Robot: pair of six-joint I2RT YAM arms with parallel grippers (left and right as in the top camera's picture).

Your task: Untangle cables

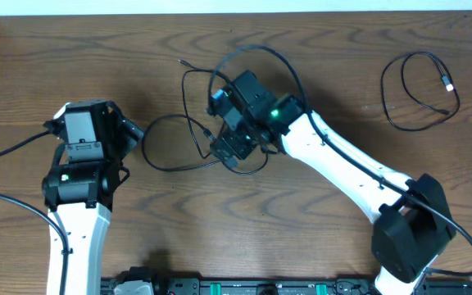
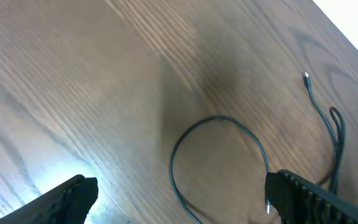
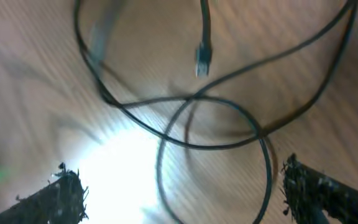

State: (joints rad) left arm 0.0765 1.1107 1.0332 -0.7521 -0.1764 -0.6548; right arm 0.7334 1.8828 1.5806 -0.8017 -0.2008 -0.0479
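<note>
No legible text, label, brand, number or sign appeared in any of the three views. The black housings of the arms, the wooden table (image 1: 72, 57) and the cables (image 1: 188, 131) carried no readable marking. A green indicator light (image 1: 275, 114), just right of centre toward 12 o'clock in the overhead view, bore no characters.

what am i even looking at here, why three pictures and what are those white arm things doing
Two robot arms sit at a wooden table. One picture looks down from above; the other two come from cameras on each wrist, so you see that arm's own fingers at the bottom. The right gripper hangs open over a tangle of thin black cables, which cross in loops under it. The left gripper is open too, beside one loop. Another black cable lies coiled apart, at the far right. Neither gripper holds anything.
</note>
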